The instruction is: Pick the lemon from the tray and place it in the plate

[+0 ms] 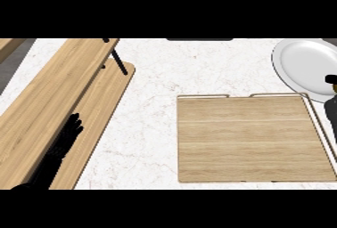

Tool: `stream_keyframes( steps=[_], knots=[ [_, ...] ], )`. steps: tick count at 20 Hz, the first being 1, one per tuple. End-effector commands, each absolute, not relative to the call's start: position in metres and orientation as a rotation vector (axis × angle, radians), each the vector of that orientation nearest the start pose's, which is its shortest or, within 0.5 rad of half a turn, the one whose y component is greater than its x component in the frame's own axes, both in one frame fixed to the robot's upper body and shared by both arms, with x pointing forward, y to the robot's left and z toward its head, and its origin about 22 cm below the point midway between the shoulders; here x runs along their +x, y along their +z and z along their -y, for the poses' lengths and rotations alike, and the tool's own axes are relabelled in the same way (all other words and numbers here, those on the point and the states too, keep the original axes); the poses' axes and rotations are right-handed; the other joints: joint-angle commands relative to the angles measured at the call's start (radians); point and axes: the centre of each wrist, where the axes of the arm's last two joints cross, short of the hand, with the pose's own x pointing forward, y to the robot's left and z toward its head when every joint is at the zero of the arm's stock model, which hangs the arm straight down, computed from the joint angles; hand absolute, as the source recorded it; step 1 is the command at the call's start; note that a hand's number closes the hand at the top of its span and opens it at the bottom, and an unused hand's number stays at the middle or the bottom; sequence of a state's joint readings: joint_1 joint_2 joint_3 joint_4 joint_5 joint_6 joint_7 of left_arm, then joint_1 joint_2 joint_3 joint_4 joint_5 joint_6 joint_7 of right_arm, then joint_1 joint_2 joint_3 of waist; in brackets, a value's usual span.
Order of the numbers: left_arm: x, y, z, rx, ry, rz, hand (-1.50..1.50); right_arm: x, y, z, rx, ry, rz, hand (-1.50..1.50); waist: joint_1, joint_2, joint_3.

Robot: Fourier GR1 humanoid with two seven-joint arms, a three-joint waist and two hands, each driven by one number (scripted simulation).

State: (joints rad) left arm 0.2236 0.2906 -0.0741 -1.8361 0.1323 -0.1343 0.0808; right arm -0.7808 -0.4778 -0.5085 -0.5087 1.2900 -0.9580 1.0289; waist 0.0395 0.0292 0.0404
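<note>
Left hand (pixel 64 141) rests open at lower left; right hand (pixel 331 80) barely shows at the right edge.

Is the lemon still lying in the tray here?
No: the wooden tray holds nothing. The right hand, at the view's right edge over the plate, shows a bit of yellow, probably the lemon.

I am looking down on a white marbled counter (pixel 164 80) that is filling most of my view. A wooden shelf (pixel 49 102) on black posts (pixel 119 60) is running diagonally along the left. Grey floor (pixel 14 62) is showing at far left. Light is falling evenly.
</note>
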Motion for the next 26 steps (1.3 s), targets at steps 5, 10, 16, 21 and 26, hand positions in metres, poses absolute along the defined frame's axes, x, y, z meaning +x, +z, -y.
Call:
stream_keyframes(
  steps=[5,10,16,21,26],
  knots=[
    [0.185,-0.007,-0.263,-0.042,-0.096,1.284,0.0,0.398,0.067,0.384,-1.642,-0.672,0.837,-1.5,-0.009,0.021,-0.028],
    [0.185,-0.007,-0.266,-0.042,-0.068,1.273,0.0,0.398,0.079,0.385,-1.679,-0.841,0.983,-1.5,-0.022,0.018,-0.029],
    [0.182,-0.01,-0.263,-0.031,-0.059,1.233,0.0,0.393,0.07,0.373,-1.606,-0.93,1.027,-1.5,-0.049,0.0,-0.03],
    [0.18,-0.011,-0.273,-0.008,-0.028,1.23,0.0,0.394,0.071,0.345,-1.468,-0.897,1.12,-1.5,-0.063,-0.013,-0.032],
    [0.181,-0.003,-0.267,-0.015,-0.028,1.23,0.0,0.381,0.052,0.323,-1.368,-0.788,1.178,-1.5,-0.086,-0.022,-0.034]
  ],
)
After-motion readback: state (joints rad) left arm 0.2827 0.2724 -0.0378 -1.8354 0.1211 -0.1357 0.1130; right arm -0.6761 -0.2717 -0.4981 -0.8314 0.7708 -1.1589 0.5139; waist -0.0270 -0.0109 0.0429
